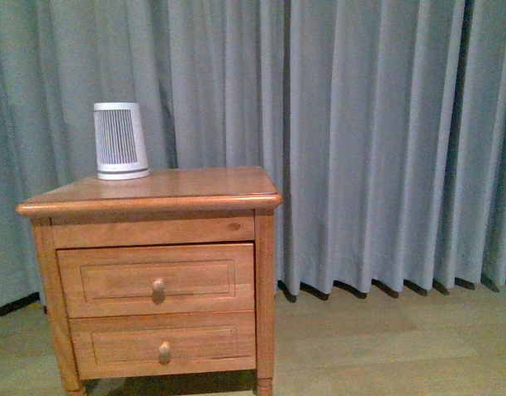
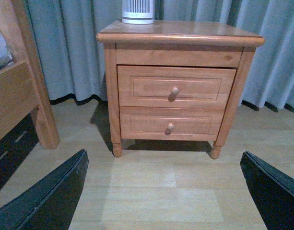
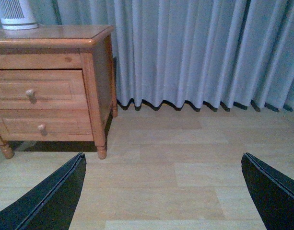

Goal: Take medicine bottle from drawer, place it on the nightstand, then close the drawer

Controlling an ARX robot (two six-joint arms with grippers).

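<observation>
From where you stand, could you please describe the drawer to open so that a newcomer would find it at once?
Against the grey curtain stands the orange-brown nightstand with a white ribbed device on top. The drawer is the upper of its two shut fronts, slightly taller than the lower drawer beneath it.

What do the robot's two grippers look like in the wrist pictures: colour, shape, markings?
The left gripper and the right gripper each show two matte black fingers, flat wedge-shaped plates narrowing to a pointed tip, with a thin paler edge. No cables or markings show. The arms themselves are out of view.
</observation>
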